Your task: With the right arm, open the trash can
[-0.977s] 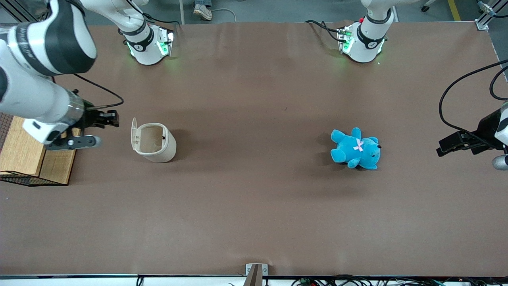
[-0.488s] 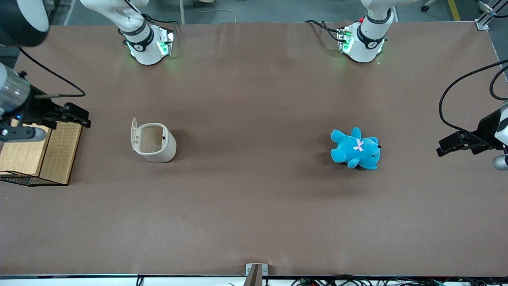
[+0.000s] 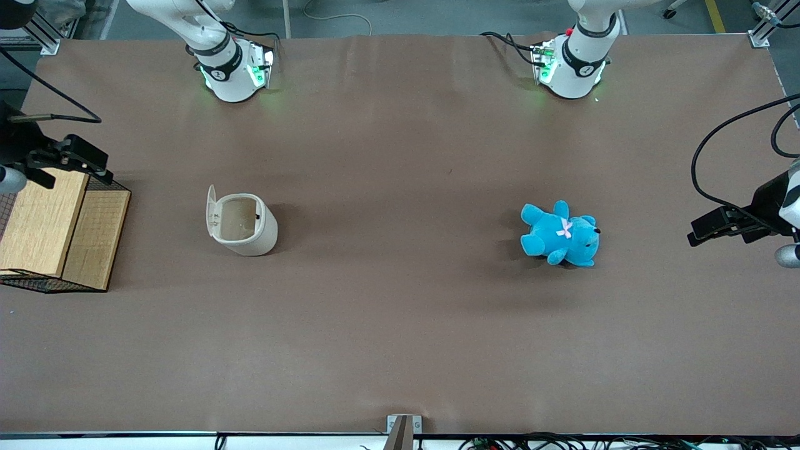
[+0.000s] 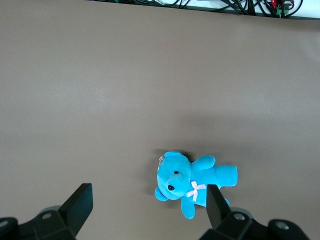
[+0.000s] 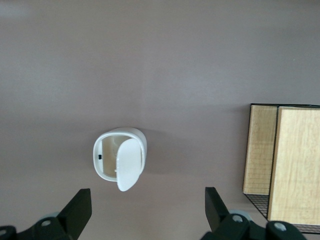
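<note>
The cream-white trash can stands on the brown table with its flip lid swung up, showing the tan inside. It also shows in the right wrist view, with the raised lid over part of the opening. My right gripper is open and empty. It hangs over the wire basket's edge toward the working arm's end of the table, well apart from the can. In the right wrist view the gripper has its fingers spread wide, with nothing between them.
A wire basket with wooden blocks sits at the working arm's end of the table; it also shows in the right wrist view. A blue teddy lies toward the parked arm's end, also in the left wrist view.
My right gripper has drawn away from beside the trash can toward the working arm's end of the table and up, nearer to the front camera. The can and its raised lid have not moved.
</note>
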